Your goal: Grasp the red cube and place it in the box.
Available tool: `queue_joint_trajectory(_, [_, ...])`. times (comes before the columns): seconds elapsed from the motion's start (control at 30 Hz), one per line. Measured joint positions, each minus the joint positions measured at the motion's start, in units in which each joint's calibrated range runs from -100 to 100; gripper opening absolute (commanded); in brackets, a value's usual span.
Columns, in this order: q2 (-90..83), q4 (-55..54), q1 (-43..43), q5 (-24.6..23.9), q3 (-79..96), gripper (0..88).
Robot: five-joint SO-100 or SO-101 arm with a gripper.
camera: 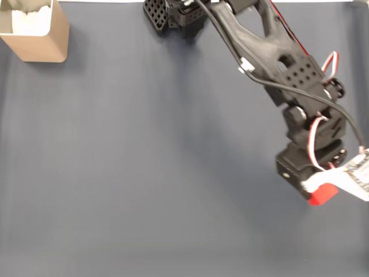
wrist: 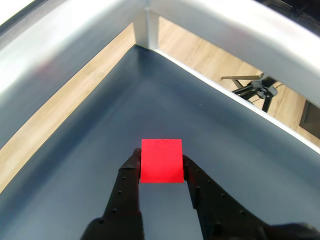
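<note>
In the wrist view the gripper (wrist: 161, 162) has its two black fingers (wrist: 131, 176) pressed on both sides of the red cube (wrist: 161, 161) — it is holding the cube tight between them. The top of the cube faces the camera, flat and bright. Under it is the dark blue-grey table mat (wrist: 100, 150), and past the mat's edge run silver metal rails (wrist: 75, 55) that meet at a corner post, with a wooden floor (wrist: 200, 55) behind them. In the fixed view the black arm (camera: 271, 52) reaches from the top down to the right side of the mat (camera: 144, 173), and the cube (camera: 323, 194) peeks out red at its lower end. The box (camera: 37, 36) sits in the top left corner — well apart from the cube — with white stuff (camera: 31, 22) inside it.
</note>
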Motion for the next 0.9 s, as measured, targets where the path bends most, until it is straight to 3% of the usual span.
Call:
queue_joint_trajectory(0.53, [-28.66, 3.82, 12.09, -2.30, 21.70, 0.0])
queue_joint_trajectory(0.9, [-43.68, 4.53, 26.71, -1.07, 34.18, 0.0])
